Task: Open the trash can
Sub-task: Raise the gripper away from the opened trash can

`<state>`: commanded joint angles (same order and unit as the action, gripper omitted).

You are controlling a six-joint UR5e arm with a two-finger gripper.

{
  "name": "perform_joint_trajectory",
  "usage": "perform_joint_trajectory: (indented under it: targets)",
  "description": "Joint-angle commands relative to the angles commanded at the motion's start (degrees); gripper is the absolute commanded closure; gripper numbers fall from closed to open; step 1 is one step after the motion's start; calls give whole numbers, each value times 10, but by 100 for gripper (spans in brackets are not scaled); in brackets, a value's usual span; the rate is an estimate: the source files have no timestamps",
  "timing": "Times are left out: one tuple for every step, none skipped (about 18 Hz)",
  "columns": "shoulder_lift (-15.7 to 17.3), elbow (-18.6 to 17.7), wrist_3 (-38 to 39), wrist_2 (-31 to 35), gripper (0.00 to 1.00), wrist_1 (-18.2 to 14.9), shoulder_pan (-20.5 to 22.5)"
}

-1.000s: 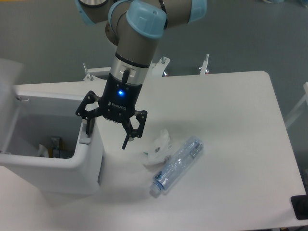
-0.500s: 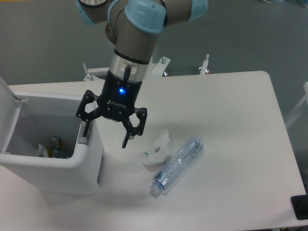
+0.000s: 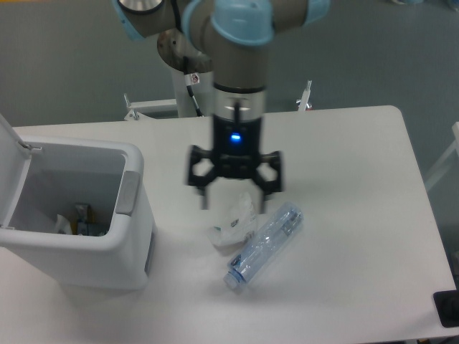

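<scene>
Trash can open at frame's lower left

Lid upright, the trash can (image 3: 79, 215) sits on the counter (image 3: 358, 215), well left of the gripper (image 3: 234, 201), whose fingers (image 3: 204, 197) hang spread, empty, above crumpled paper (image 3: 235, 218).

White table (image 3: 344, 179) carries trash can (image 3: 79, 244), bottle (image 3: 264, 244), crumpled wrapper (image 3: 235, 221).

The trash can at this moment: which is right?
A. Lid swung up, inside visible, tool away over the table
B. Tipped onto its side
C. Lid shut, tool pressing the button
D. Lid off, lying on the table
A: the trash can stands upright with its lid raised at the left, while the tool hangs open above the crumpled wrapper.
</scene>
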<state>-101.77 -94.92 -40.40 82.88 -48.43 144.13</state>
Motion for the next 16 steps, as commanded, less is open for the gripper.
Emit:
perform_joint_trajectory:
  targets:
    - [-10,-3,-26,10,0,0,21]
    - [-15,-3,-54,18,0,-2,35]
    - [-19,1,-83,25,0,-11,46]
    - [-21,4,-119,25,0,-21,61]
    - [-28,13,-159,24,0,-40,76]
    - [-31,24,-190,25,0,-68,77]
    - [-32,35,-211,26,0,-97,77]
    - [-33,43,-223,26,0,-122,75]
    - [-39,50,-227,27,0,-138,75]
    - [-41,53,-228,30,0,-151,74]
    - [-41,54,-229,45,0,-158,73]
    - [-41,54,-232,62,0,-163,70]
    - [-42,54,-235,76,0,-163,61]
    - [-42,50,-235,84,0,-164,54]
    - [-42,50,-235,87,0,-163,52]
    - [-42,50,-235,87,0,-162,51]
